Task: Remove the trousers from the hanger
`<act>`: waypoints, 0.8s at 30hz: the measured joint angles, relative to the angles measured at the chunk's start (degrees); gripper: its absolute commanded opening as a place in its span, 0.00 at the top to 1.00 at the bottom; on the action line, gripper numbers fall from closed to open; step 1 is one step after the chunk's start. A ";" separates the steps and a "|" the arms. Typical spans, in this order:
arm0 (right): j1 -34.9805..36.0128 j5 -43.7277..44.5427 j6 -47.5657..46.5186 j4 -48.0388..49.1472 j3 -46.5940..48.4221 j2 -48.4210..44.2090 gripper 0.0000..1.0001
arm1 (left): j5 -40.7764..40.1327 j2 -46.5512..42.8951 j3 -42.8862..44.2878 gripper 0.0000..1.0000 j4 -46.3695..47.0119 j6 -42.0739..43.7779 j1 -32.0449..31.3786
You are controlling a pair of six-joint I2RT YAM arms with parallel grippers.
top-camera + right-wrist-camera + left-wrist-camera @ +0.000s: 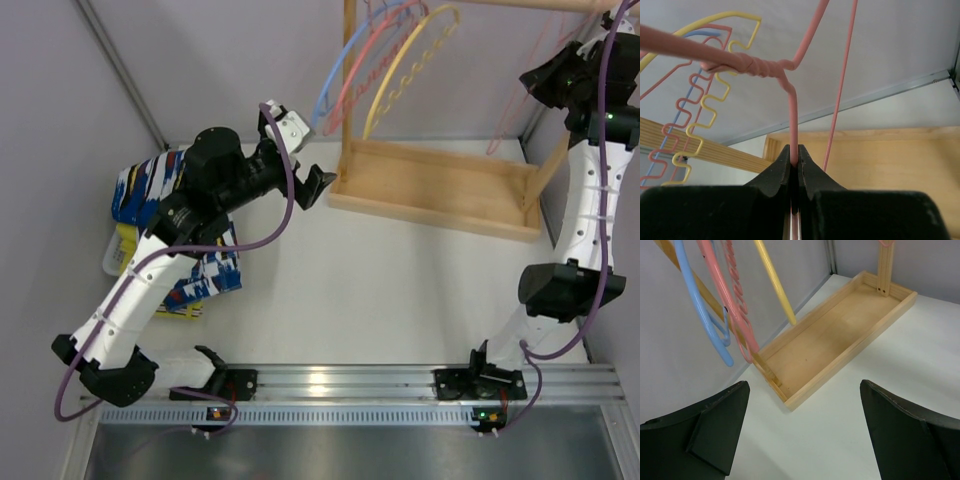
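The trousers (150, 185), royal blue with white and red patches, lie in a heap at the table's left, partly under my left arm and off any hanger. My left gripper (300, 150) hovers open and holds nothing, just left of the wooden rack's base; in the left wrist view it (804, 385) shows bare table between its fingers. At the top right, my right gripper (794, 150) is shut on one shoulder of the pale-pink wire hanger (755, 67), below its twisted neck. From above, the hanger (512, 105) shows only as a faint pink line.
A wooden rack with a tray-like base (430, 185) stands at the back. A blue hanger (335, 70), a pink one (365, 60) and a yellow one (400, 70) hang from its rail. A yellow folded garment (120, 250) lies under the trousers. Walls close in left and right.
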 measured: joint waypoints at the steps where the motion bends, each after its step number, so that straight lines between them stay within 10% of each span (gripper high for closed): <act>1: -0.02 0.00 -0.09 0.07 0.00 0.11 1.00 | -0.13 -0.13 -0.22 0.02 0.00 0.00 0.00; 14: -0.76 -0.15 -1.01 1.62 2.21 5.25 0.99 | -1.36 -0.83 -1.44 0.02 0.02 0.00 0.00; 24: -0.90 -1.46 -1.90 3.85 -11.06 0.28 0.38 | -2.12 -0.96 -2.36 0.02 -0.09 -3.39 1.99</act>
